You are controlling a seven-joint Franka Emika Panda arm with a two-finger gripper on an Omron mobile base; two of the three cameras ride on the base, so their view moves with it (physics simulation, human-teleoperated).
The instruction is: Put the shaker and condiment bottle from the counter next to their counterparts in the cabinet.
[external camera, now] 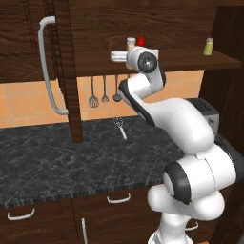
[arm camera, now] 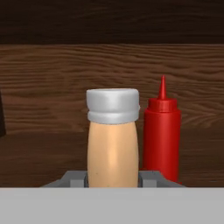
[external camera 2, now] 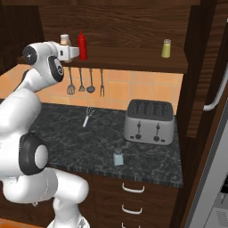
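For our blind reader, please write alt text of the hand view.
The claw is shut on a peach-orange condiment bottle with a pale grey cap, held upright inside the dark wood cabinet. A red squeeze bottle with a pointed nozzle stands just beside it.

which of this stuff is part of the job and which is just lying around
Job: condiment bottle in the gripper, red bottle, blue-grey shaker, yellow-green shaker, cabinet shelf, counter.
Lying about: toaster, whisk, hanging utensils.
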